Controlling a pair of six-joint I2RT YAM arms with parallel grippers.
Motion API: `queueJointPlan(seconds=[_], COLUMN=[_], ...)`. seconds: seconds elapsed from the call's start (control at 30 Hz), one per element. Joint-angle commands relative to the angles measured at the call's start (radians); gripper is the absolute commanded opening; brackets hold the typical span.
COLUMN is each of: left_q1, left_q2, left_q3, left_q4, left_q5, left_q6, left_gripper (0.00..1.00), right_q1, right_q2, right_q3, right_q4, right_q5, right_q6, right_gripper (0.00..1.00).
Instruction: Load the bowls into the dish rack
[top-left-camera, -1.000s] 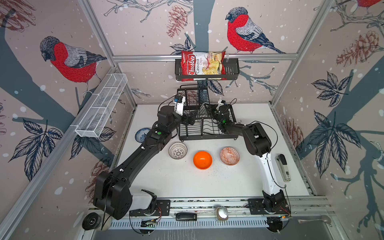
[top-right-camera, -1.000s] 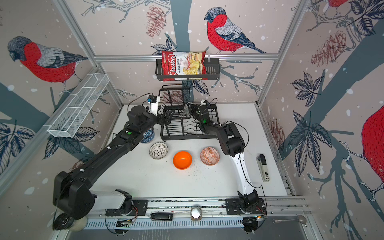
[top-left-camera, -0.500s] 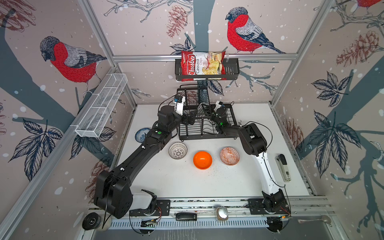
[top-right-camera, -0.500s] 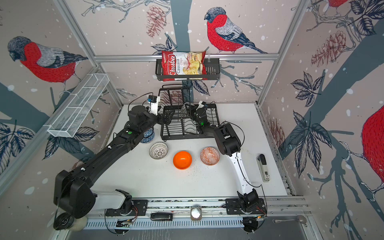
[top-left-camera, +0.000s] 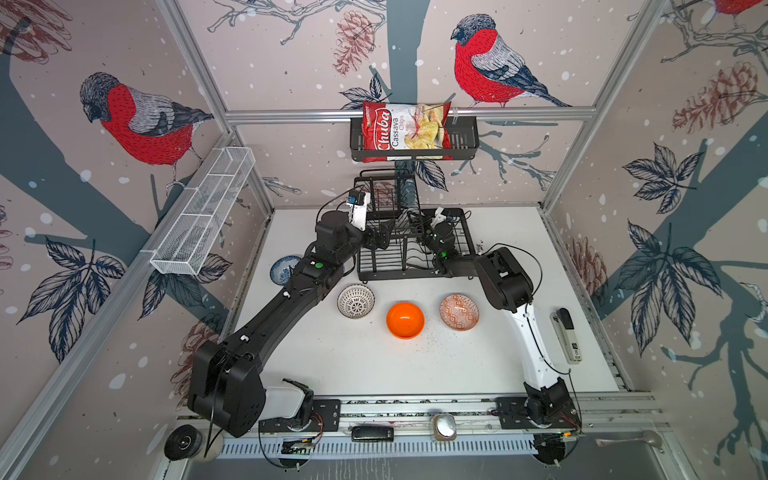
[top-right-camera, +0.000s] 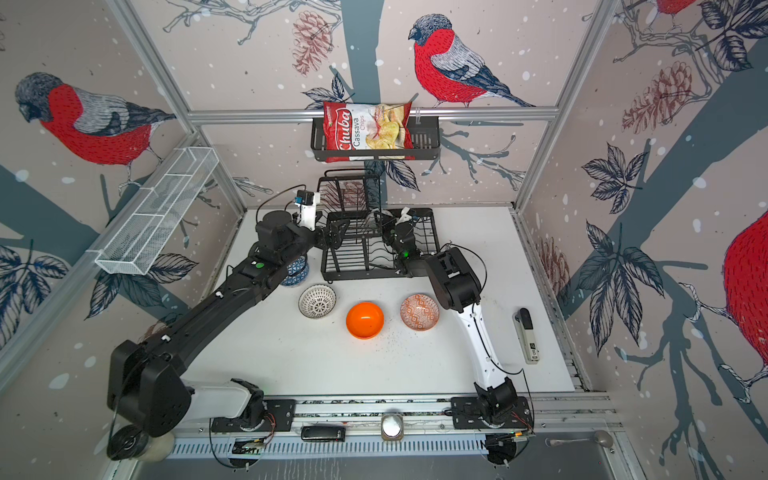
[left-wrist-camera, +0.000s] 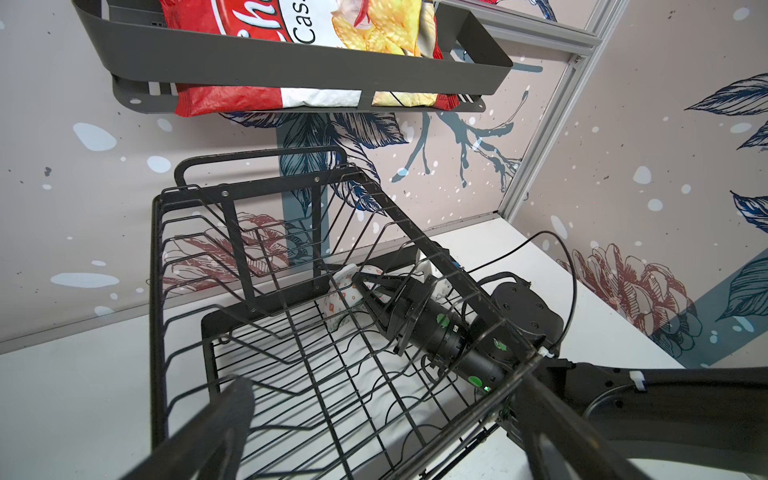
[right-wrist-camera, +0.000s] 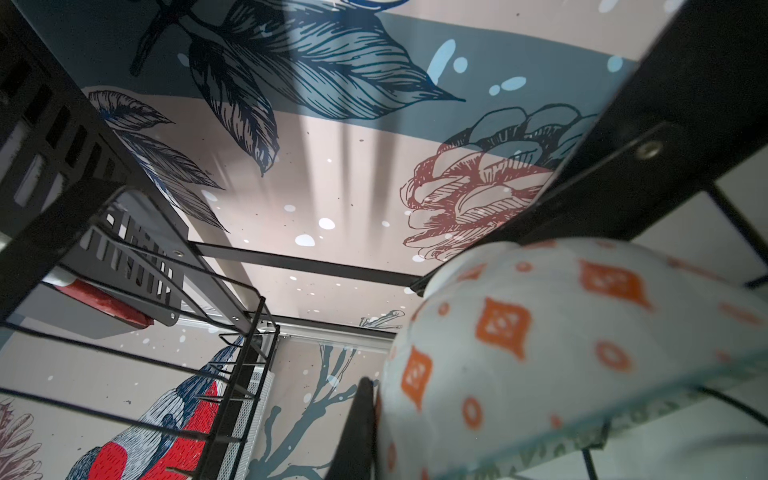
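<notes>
The black wire dish rack (top-left-camera: 415, 257) (top-right-camera: 361, 259) stands at the back of the table. My right gripper (top-left-camera: 419, 224) (top-right-camera: 384, 226) reaches inside the rack's lower tier. It is shut on the rim of a white bowl with orange diamonds (left-wrist-camera: 345, 297) (right-wrist-camera: 561, 345), which is tilted on edge among the wires. My left gripper (top-left-camera: 384, 232) (left-wrist-camera: 386, 419) is open and empty at the rack's left end. On the table lie a blue-white bowl (top-left-camera: 284, 268), a black-lined white bowl (top-left-camera: 355, 301), a plain orange bowl (top-left-camera: 405, 320) and an orange-red patterned bowl (top-left-camera: 459, 311).
A black basket (top-left-camera: 465, 139) with a chips bag (top-left-camera: 405, 131) hangs on the back wall above the rack. A white mesh basket (top-left-camera: 203, 216) runs along the left wall. A black-and-white stapler-like device (top-left-camera: 567, 334) lies near the table's right edge. Crumbs speckle the table around the orange bowl.
My right arm has shifted slightly, keeping its bowl at almost the same place in the rack. The left arm and the bowls on the table have not moved.
</notes>
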Motion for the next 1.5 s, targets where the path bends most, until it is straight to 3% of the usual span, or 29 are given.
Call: queueJointPlan(seconds=[0.0,0.23,0.73,1.47], left_q1=[0.000,0.000,0.000,0.005], left_q2=[-0.002,-0.008,-0.015,-0.024], left_q3=[0.006,0.006,0.002,0.005], left_q4=[0.026,0.026,0.027,0.024], left_q5=[0.009,0.005,0.001,-0.004], left_q6=[-0.011,-0.009,-0.009,-0.021], left_gripper=[0.98,0.98,0.98,0.98], right_q1=[0.012,0.022,0.021,0.002], right_q2=[0.002,0.004,-0.027,-0.126], right_q3=[-0.002,-0.007,-0.032,-0.101], right_q4=[0.058,0.044,0.033,0.009], right_q5=[0.004,0.047,0.069,0.045], right_q6=[0.025,0.076,0.094,0.061], right_gripper=[0.02,0.13,0.23,0.30])
